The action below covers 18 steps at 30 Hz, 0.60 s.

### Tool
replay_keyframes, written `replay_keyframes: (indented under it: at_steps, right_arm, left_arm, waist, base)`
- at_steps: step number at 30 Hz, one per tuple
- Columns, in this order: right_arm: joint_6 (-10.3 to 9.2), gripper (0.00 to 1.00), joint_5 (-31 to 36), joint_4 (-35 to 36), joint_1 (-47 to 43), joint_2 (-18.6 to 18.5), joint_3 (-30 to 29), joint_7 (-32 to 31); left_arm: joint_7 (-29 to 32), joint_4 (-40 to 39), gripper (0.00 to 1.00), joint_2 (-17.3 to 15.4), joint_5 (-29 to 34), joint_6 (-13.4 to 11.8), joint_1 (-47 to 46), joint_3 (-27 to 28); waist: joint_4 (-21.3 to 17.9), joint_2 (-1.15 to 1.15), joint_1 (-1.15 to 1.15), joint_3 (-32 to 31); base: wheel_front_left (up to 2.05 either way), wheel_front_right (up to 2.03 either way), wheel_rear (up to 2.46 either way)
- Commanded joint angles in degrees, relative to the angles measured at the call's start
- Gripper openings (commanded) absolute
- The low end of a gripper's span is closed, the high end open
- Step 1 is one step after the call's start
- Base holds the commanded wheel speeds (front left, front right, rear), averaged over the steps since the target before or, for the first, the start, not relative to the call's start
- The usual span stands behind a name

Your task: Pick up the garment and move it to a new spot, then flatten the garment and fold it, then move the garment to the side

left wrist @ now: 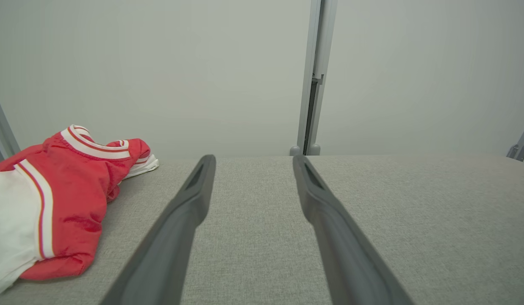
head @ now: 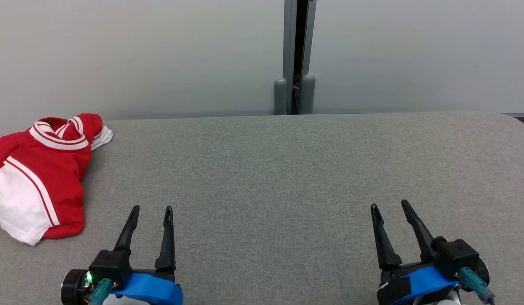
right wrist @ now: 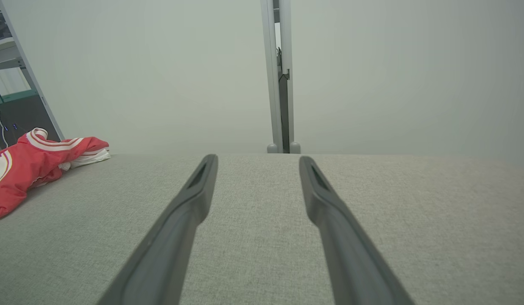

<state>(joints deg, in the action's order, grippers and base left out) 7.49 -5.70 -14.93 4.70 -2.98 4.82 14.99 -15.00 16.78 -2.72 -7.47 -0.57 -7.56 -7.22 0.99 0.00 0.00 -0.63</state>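
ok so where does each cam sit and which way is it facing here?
Head view: on the head, facing forward and down at the grey table; open left gripper lower left, open right gripper lower right.
Left wrist view: on the left wrist, looking low across the table toward the wall; left gripper's fingers rise from the bottom.
Right wrist view: on the right wrist, same heading; right gripper's fingers rise likewise.
Shared: all three show the red-and-white garment at left and the grey post at the wall.
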Motion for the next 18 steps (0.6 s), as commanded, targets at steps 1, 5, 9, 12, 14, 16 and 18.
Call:
replay_keyframes:
  at_steps: [1, 5, 9, 12, 14, 16, 18]
  right_arm:
    - [0.00, 1.00, -0.2, -0.2, 0.7, 0.1, 0.1, 0.3]
    - [-0.01, 1.00, -0.3, -0.3, 0.7, 0.1, 0.1, 0.3]
    - [-0.01, 1.00, -0.3, -0.4, 0.7, 0.1, 0.0, 0.3]
    - [0.00, 1.00, -0.3, -0.3, 0.6, 0.1, -0.2, 0.3]
    - [-0.01, 1.00, -0.4, -0.1, 0.5, 0.1, -0.3, 0.3]
    - [-0.01, 1.00, -0.6, 0.0, 0.4, 0.1, -0.3, 0.3]
    - [-0.01, 1.00, -0.7, 0.1, 0.3, 0.1, -0.1, 0.2]
  left_arm:
    - [-0.3, 0.1, 1.00, -0.3, 0.1, 0.0, -0.4, 0.2]
    - [-0.3, 0.4, 1.00, -0.3, 0.2, 0.2, -0.4, 0.3]
    - [-0.3, 0.7, 1.00, -0.3, 0.2, 0.3, -0.5, 0.4]
    - [-0.3, 0.9, 1.00, -0.3, 0.2, 0.5, -0.6, 0.3]
    - [-0.3, 0.9, 1.00, -0.3, 0.2, 0.6, -0.8, 0.2]
    - [-0.3, 1.0, 1.00, -0.3, 0.5, 0.6, -0.9, 0.1]
    - [-0.3, 1.1, 1.00, -0.3, 0.6, 0.6, -1.2, 0.3]
  waist:
    - [0.0, 0.00, 0.00, 0.0]
    - [0.0, 0.00, 0.00, 0.0]
    - [0.1, 0.00, 0.00, -0.1]
    - [0.5, 0.00, 0.00, -0.1]
    - [1.1, 0.00, 0.00, -0.1]
    - [2.0, 0.00, 0.00, 0.1]
    - [3.1, 0.00, 0.00, 0.2]
  base:
    - [0.00, 0.00, 0.00]
    - [0.00, 0.00, 0.00]
    - [0.00, 0.00, 0.00]
    - [0.00, 0.00, 0.00]
    - [0.00, 0.00, 0.00]
    - [0.00, 0.00, 0.00]
    - [0.00, 0.00, 0.00]
